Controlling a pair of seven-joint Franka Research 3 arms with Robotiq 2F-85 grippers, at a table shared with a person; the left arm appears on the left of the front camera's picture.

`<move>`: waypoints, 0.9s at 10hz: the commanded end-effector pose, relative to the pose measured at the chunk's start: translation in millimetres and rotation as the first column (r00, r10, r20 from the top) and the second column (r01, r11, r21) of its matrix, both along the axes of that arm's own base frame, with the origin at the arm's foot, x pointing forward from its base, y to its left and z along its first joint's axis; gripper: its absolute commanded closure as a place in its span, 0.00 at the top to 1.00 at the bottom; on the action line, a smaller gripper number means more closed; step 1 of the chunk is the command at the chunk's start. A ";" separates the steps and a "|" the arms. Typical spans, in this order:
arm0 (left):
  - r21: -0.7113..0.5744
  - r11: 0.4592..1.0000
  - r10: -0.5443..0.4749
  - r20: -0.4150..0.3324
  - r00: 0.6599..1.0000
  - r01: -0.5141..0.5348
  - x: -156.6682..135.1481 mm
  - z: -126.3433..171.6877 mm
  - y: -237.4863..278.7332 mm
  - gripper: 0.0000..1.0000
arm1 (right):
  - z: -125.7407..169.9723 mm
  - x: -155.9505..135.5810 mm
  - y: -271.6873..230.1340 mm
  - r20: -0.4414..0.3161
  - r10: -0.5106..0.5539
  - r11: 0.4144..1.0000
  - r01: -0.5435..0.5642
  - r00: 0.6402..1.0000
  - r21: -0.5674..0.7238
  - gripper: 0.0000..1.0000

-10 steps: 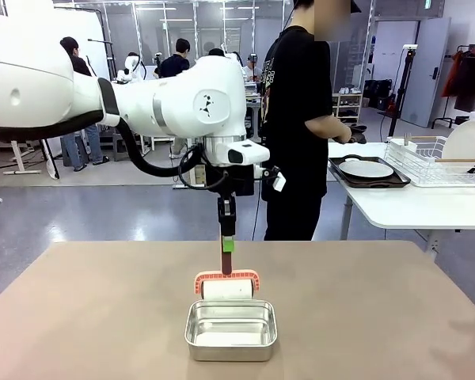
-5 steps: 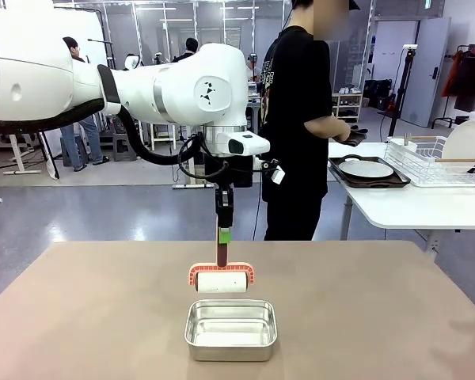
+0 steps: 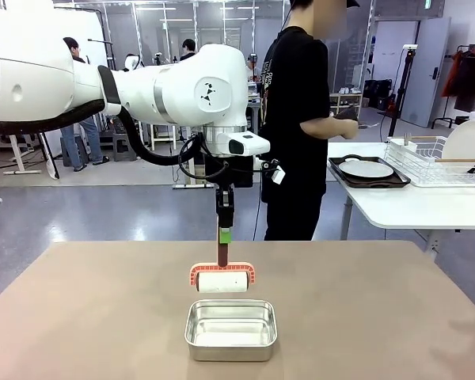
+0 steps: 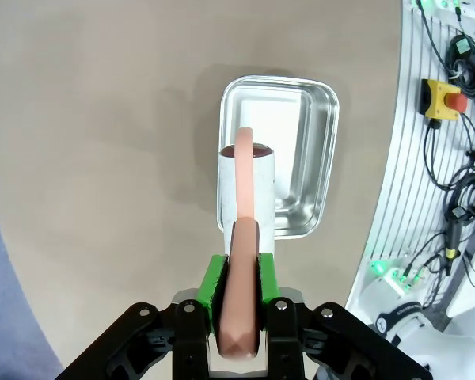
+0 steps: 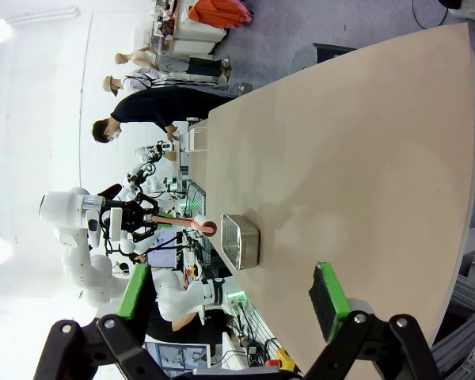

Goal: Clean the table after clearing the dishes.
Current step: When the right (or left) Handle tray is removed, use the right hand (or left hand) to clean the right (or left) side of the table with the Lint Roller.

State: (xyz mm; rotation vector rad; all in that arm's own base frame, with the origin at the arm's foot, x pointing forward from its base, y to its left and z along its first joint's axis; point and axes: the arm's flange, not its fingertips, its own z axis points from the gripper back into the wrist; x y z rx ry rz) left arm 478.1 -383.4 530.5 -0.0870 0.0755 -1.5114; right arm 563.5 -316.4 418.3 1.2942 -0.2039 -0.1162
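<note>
A lint roller (image 3: 222, 282) with a coral handle and white roll hangs upright just above a small steel pan (image 3: 230, 330) on the tan table (image 3: 95, 317). My left gripper (image 3: 223, 235) is shut on the handle from above. The left wrist view looks down the handle (image 4: 242, 237), held between the green pads (image 4: 213, 283), with the white roll (image 4: 257, 186) over the pan (image 4: 305, 150). My right gripper (image 5: 231, 297) stands open and high over the table (image 5: 364, 158), holding nothing. A white plate (image 3: 366, 169) lies on a dark tray (image 3: 396, 183) on the white side table.
A person in black (image 3: 297, 119) stands beyond the far edge, turned toward the white side table (image 3: 412, 207) at the right. A white wire rack (image 3: 427, 162) with a plate stands there. The tan top around the pan is bare.
My left arm has lifted the roller slightly, then held still. The person's hand has risen from the tray on the side table.
</note>
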 end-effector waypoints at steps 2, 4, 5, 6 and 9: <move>-0.038 0.997 0.074 0.035 0.997 -0.073 10.0 -6.0 6.0 0.22 | 2.3 -0.8 1.5 0.003 0.000 1.000 0.000 1.000 -0.001 1.00; -0.042 0.987 0.158 0.083 0.984 -0.155 16.8 -21.0 21.9 0.22 | 2.3 -0.8 1.5 0.003 0.000 1.000 0.000 1.000 -0.001 1.00; -0.063 0.971 0.237 0.109 0.966 -0.231 21.9 -21.0 27.8 0.22 | 2.3 -0.8 1.5 0.003 0.000 1.000 0.000 1.000 -0.001 1.00; -0.079 0.957 0.286 0.109 0.952 -0.279 25.5 -18.4 34.1 0.22 | 2.3 -0.8 1.5 0.003 0.000 1.000 0.000 1.000 -0.001 1.00; -0.059 0.840 0.542 0.152 0.827 -0.540 41.4 -15.2 60.3 0.22 | 2.3 -0.8 1.5 0.003 0.000 1.000 0.000 1.000 -0.001 1.00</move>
